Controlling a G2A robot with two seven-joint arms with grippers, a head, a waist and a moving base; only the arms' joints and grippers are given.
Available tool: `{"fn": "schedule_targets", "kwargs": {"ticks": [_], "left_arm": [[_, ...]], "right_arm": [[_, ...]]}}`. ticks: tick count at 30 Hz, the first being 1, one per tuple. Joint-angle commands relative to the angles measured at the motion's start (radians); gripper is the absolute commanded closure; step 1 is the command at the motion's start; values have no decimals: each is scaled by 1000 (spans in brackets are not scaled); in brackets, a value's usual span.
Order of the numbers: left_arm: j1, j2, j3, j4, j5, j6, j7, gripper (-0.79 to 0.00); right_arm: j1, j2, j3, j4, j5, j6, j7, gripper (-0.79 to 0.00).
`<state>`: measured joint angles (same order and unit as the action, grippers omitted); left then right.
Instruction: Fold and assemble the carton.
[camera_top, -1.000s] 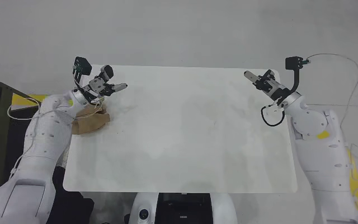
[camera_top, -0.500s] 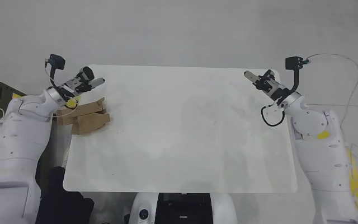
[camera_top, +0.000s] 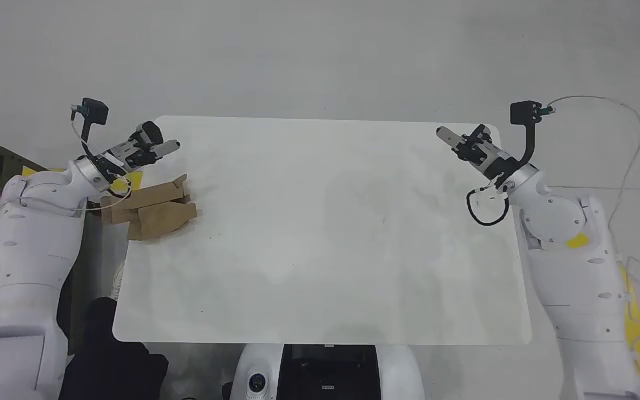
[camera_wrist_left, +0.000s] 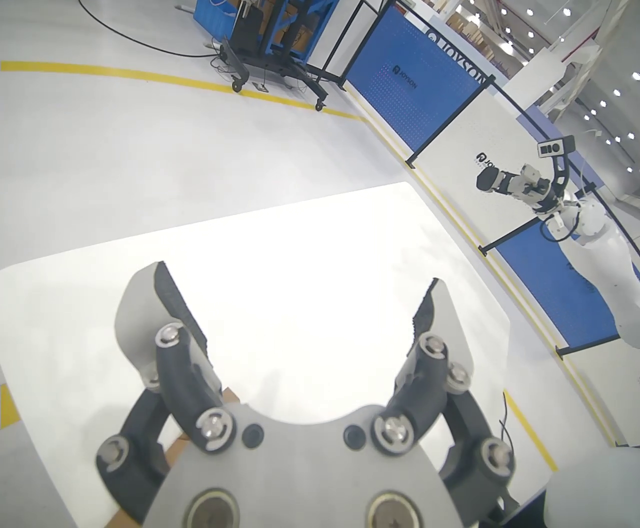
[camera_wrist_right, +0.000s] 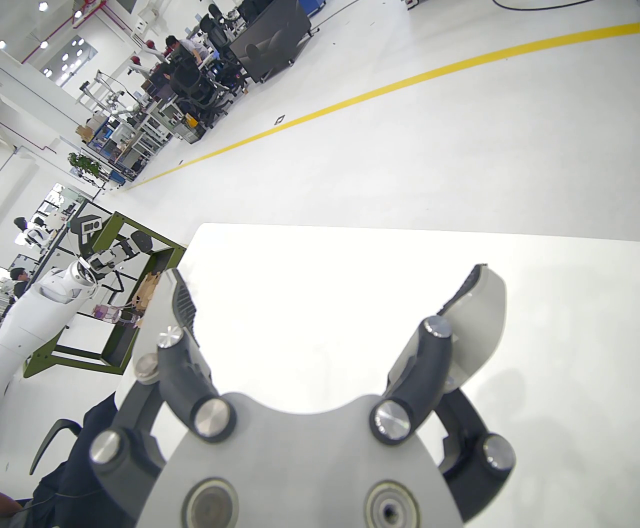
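White table (camera_top: 330, 230) w/ rounded corners on pale shop floor (camera_top: 320, 50). Yellow line (camera_wrist_right: 380, 89) curves past; blue panels (camera_wrist_left: 415, 95) in bkgd, green rack (camera_wrist_right: 150, 231) nr one table edge.

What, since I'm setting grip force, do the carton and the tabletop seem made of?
The carton looks like brown cardboard, matt, judging by its tan colour and flat panels folded at creases; corrugated or solid, I cannot tell. The tabletop is a smooth, white, hard surface with faint scuffs and a soft sheen, perhaps laminate or painted board.
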<state>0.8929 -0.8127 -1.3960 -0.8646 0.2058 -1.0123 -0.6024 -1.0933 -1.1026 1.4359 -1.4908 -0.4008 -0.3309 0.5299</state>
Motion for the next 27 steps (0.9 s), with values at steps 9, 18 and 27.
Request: {"fn": "schedule_targets", "kwargs": {"ticks": [9,18,27], "left_arm": [[20,-1,7,-13,-8,20,-1,-785],[93,46,-74,5,-177,56,-217,-785],[184,102,-151,8,-305,138,-343,-785]], "right_arm": [[0,0,0,0,0,0,0,-785],[0,0,0,0,0,0,0,-785],[0,0,0,0,0,0,0,-785]]}}
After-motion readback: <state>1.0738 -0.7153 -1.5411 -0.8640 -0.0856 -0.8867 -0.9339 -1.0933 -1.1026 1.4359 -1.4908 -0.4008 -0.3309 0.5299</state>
